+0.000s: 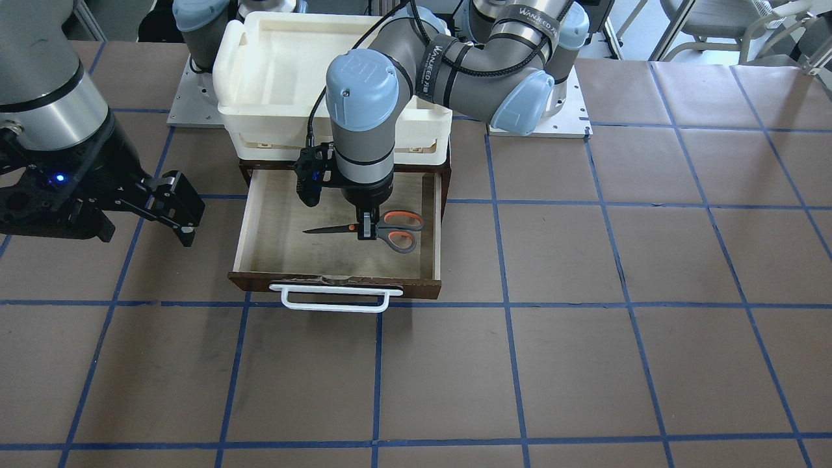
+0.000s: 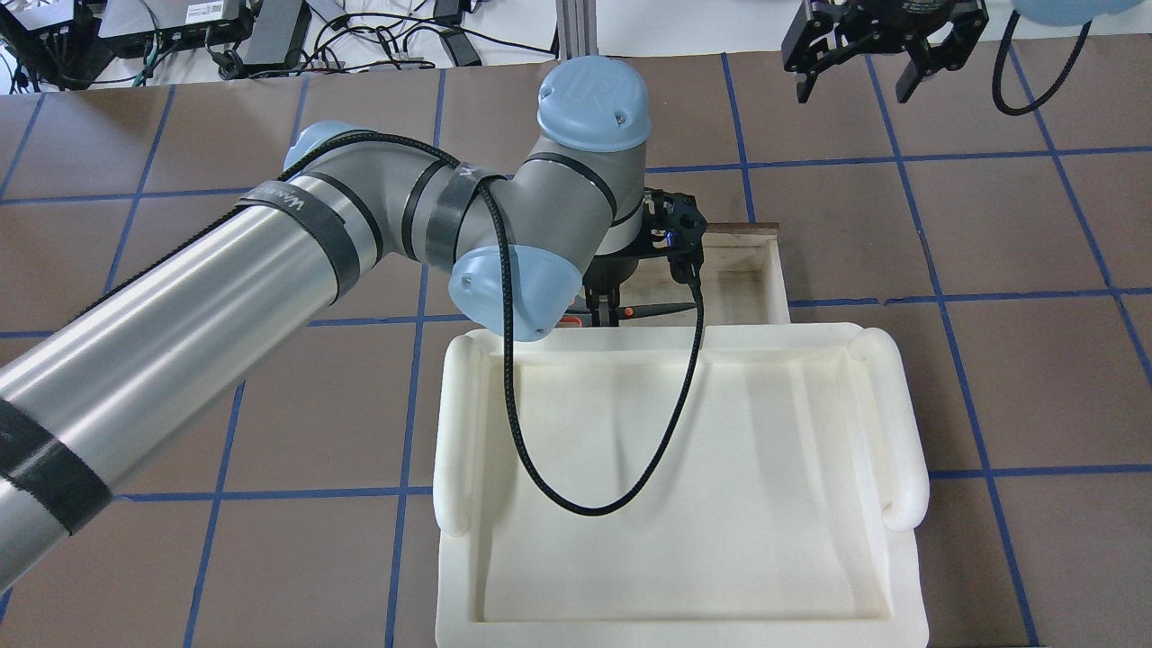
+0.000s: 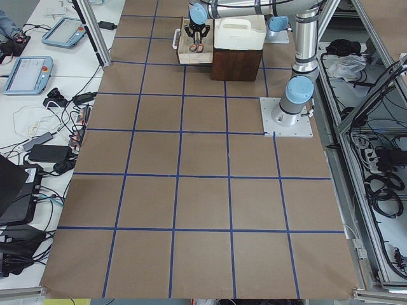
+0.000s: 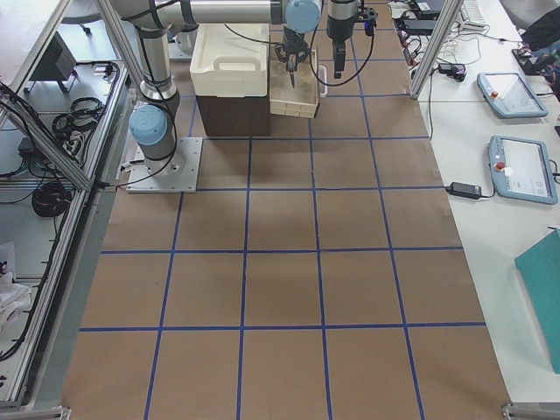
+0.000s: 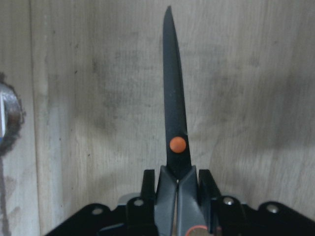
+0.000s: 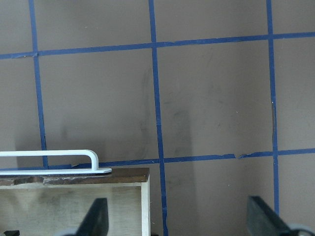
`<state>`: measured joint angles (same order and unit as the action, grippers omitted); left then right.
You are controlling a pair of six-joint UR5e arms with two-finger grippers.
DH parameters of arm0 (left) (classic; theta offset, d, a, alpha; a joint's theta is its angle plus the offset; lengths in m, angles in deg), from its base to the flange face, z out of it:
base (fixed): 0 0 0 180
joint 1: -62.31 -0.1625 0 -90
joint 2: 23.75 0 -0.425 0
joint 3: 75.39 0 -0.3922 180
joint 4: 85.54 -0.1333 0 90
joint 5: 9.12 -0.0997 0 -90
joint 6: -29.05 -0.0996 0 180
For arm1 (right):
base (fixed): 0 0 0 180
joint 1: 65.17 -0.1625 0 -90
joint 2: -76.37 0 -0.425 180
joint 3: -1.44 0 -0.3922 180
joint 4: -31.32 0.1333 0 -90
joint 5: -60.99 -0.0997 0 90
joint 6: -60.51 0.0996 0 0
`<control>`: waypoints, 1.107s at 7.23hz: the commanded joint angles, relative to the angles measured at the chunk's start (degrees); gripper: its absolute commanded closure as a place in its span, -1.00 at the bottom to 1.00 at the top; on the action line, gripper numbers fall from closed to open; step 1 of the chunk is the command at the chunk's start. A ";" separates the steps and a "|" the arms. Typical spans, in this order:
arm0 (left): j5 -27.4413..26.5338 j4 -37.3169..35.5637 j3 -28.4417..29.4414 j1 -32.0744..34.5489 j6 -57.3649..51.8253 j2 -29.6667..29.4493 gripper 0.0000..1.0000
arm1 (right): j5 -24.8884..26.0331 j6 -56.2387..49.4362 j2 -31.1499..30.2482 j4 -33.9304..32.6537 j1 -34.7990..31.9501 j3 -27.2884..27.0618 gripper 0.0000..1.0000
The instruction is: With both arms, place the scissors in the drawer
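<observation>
Exterior front-facing view: I am holding the scissors (image 1: pixel 331 228) inside the open drawer (image 1: pixel 422 289), my left tool (image 1: pixel 367 234) pinching tight on their shanks just behind the orange pivot, blades running along the pale floor, though I cannot tell if they are touching it. My right tool (image 6: pixel 179 223) is hanging spread wide, gripping nothing, near the drawer's white handle (image 6: pixel 49 153). A white tray (image 1: pixel 237 71) is sitting above the drawer, and blue tape (image 1: pixel 585 303) is gridding the brown table (image 1: pixel 682 253), with cables (image 3: pixel 38 136) lying on side benches (image 3: pixel 57 82).
</observation>
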<state>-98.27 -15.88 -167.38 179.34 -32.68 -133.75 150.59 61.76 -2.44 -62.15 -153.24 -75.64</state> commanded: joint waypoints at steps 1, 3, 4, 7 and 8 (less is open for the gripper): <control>0.03 0.04 -0.47 0.74 0.21 -0.75 0.89 | -0.04 0.07 -0.37 0.04 0.00 -0.27 -1.00; -0.06 0.04 -0.65 1.18 0.12 -0.75 0.85 | 0.13 0.07 -0.37 -0.31 0.00 -0.79 -1.00; 0.03 0.04 -0.65 1.27 -0.05 -0.92 0.50 | 0.14 -0.01 -0.28 -0.14 0.00 -0.97 -1.00; 0.12 -0.58 -0.65 1.27 -0.23 -1.01 -0.26 | 0.13 0.07 -0.37 -0.22 0.00 -2.54 -1.00; 0.12 -1.53 -0.65 1.27 -0.23 -1.10 -0.46 | 0.22 0.07 -0.63 -0.13 0.00 -2.64 -1.00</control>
<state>-98.14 -16.60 -168.03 180.61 -32.88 -134.80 150.73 61.82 -2.90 -62.32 -153.24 -77.84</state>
